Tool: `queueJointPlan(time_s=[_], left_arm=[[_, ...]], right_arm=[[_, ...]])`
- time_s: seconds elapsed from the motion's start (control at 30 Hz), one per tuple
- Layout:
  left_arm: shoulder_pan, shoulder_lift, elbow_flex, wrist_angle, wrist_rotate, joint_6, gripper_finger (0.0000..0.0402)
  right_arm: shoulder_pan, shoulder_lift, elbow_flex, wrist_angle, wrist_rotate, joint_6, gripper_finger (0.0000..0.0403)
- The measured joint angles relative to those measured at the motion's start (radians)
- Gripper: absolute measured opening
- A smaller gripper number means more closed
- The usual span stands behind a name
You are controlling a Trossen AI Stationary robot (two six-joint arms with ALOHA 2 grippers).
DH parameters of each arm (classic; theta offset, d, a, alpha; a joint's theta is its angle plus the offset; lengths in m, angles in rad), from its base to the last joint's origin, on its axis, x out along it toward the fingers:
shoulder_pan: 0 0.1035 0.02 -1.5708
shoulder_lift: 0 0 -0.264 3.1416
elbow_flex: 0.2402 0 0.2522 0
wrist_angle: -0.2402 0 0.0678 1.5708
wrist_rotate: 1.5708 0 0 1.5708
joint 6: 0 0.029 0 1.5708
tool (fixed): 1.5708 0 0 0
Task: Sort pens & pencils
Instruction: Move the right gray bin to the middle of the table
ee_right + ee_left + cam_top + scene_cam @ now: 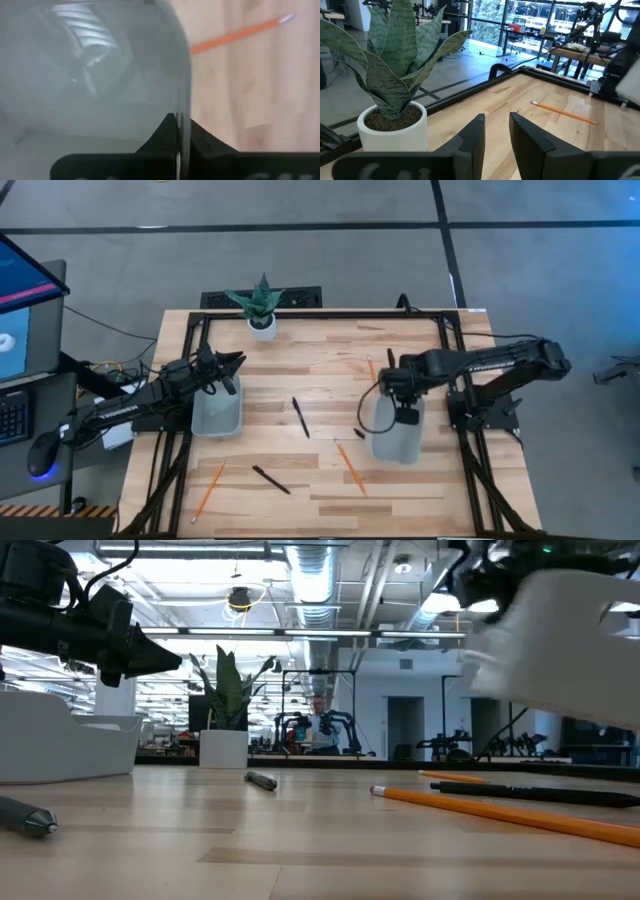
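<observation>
Three black pens lie on the table: one in the middle (300,417), one near the front (270,479), and one (359,433) beside the right bin. Three orange pencils lie flat: front left (208,490), front middle (350,468) and far right (371,368). My right gripper (405,412) is shut on a translucent bin (395,432). My left gripper (233,364) is a little open and empty, above the far rim of a second translucent bin (217,412) that stands on the table. My right gripper holds the translucent bin by its wall just below the rim (179,131), one finger inside and one outside. The fingers come from above, pointing down. In the low view the bin (560,650) hangs tilted, clear of the table.
A potted plant (262,305) stands at the table's far edge, just beyond my left gripper, and shows in the left wrist view (395,75). A black frame (320,313) runs around the table. A monitor, keyboard and mouse (40,455) sit off the left side.
</observation>
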Motion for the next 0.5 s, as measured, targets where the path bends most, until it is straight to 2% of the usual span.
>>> queueJointPlan(time_s=[0.23, 0.5], left_arm=[[0.0, 0.0, 0.0, 0.0, 0.0, 0.0, 0.0079], [0.0, 0.008, 0.0, 0.0, 0.0, 0.0, 0.0079]], right_arm=[[-0.141, 0.015, 0.09, 0.037, 0.075, -0.161, 0.0027], [-0.274, 0.183, 0.207, 0.127, 0.087, -0.414, 0.0021]])
